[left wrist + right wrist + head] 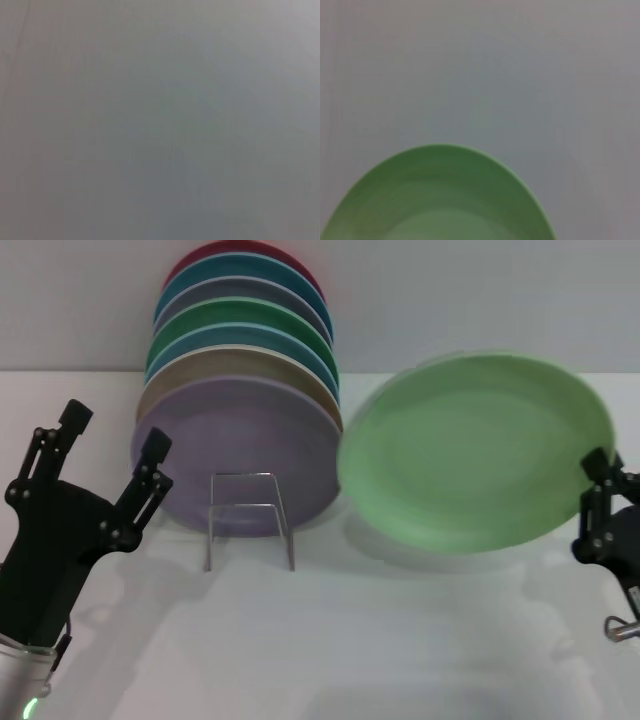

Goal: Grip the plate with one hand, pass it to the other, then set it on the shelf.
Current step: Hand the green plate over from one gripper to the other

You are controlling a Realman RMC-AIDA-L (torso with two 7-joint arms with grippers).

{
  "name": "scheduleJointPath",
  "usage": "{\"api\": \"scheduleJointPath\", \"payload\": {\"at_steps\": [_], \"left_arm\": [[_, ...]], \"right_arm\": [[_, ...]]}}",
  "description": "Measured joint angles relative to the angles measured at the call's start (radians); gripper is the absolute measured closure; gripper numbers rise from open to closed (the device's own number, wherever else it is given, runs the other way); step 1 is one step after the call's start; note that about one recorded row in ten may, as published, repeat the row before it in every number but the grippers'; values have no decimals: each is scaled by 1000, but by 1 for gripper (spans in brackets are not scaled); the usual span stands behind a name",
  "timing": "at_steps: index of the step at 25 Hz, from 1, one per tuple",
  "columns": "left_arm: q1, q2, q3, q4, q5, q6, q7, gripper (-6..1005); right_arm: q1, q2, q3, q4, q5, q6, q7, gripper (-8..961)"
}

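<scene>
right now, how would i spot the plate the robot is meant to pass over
Start at the row of coloured plates standing on the wire shelf by the back wall. To their right, the right claw holds one plate by its edge above the table. It is the only light mint-green one, tilted and apart from the row.

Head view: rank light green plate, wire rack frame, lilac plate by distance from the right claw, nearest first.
1. Light green plate: its right edge is gripped in the right claw.
2. Wire rack frame: centre-left, on the table.
3. Lilac plate: front of the racked stack, slightly further left; close to the frame's rank.
</scene>
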Motion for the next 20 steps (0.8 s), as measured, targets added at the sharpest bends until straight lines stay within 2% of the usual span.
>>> {"api": "scheduleJointPath", "payload": {"at_steps": [1,2,3,6,9,13,20], "left_arm": [[11,2,4,4,2,18,-13,198],[11,2,4,4,2,18,-13,198],[19,2,14,3,3,25,-17,198],[32,0,47,1,3,32,-12,198],[34,-2,70,1,3,35,-5,198],[39,-5,119,-2,4,35,13,198],[45,-5,154,-10,6,34,85,198]], "right_arm": [[3,0,-64,29,63,1,-51,932],[3,0,-64,29,63,1,-51,932],[7,0,-113,50,105,2,-87,931],[-1,0,-144,58,115,3,-105,931],[-14,0,-158,62,117,2,-107,930],[-68,0,-181,98,128,-7,-143,930],[-94,0,-197,126,141,-5,-162,930]]}}
